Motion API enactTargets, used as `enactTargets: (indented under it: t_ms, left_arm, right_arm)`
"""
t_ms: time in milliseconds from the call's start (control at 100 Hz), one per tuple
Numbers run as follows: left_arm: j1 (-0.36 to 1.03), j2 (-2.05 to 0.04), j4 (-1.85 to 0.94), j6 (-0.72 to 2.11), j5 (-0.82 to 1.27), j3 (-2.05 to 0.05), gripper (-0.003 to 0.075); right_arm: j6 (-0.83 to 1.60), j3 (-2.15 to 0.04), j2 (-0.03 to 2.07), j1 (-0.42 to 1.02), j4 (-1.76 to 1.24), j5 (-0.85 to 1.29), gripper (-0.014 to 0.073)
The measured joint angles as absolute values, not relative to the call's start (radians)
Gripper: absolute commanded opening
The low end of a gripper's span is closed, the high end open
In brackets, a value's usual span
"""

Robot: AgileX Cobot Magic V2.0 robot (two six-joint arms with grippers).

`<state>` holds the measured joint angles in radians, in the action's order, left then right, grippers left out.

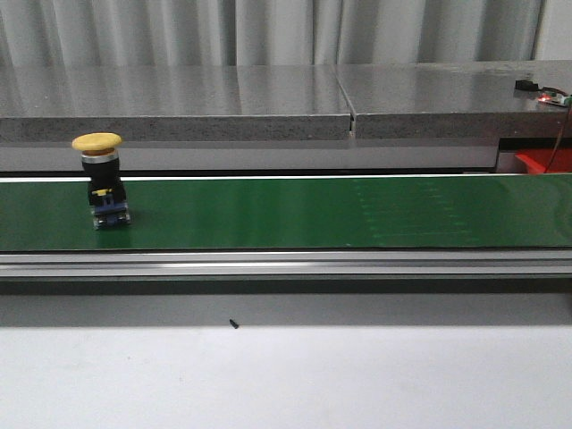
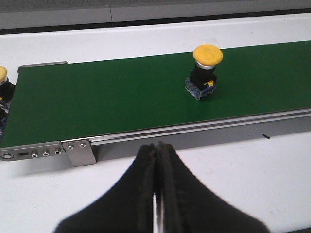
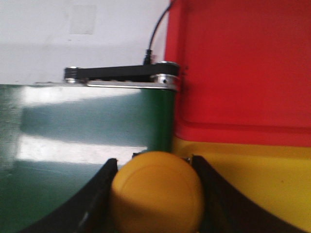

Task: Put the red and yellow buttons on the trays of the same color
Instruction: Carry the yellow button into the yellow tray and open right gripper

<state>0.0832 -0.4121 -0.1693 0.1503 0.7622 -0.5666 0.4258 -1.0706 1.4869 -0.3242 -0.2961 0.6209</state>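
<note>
Right hand (image 3: 155, 194) clamps yellow button (image 3: 156, 194), unseen from front.

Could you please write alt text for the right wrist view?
The right claw grips a yellow button at the end of the green belt. Beside the belt sit a red tray and a yellow tray.

The belt (image 1: 295, 213) is a matt green rubbery sheet, glossy only in the right wrist view, edged by a brushed metal rail (image 1: 286, 264). The button (image 1: 102, 179) at nine o'clock has a smooth yellow plastic cap on a black plastic body. The red tray (image 3: 243, 63) and yellow tray (image 3: 262, 184) look like smooth, slightly shiny plastic. The stone-like ledge (image 1: 179, 103) is speckled grey and polished.
</note>
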Motion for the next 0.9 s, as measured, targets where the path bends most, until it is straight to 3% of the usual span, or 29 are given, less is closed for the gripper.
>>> enactTargets:
  t_ms: [640, 710, 840, 900]
  left_arm:
    - [0.083, -0.412, -0.169, 0.15, 0.762, -0.567, -0.0019]
    - [0.083, -0.412, -0.169, 0.15, 0.762, -0.567, -0.0019]
    - [0.083, -0.412, -0.169, 0.15, 0.762, -0.567, -0.0019]
    - [0.083, -0.412, -0.169, 0.15, 0.762, -0.567, -0.0019]
  right_arm:
    - [0.424, -0.988, 1.701, -0.388, -0.335, 0.441, 0.0112]
    - [0.424, -0.988, 1.708, -0.388, -0.335, 0.433, 0.0181]
    - [0.424, -0.988, 1.708, -0.388, -0.341, 0.429, 0.0466]
    - [0.426, -0.988, 1.71, -0.388, -0.345, 0.425, 0.0556]
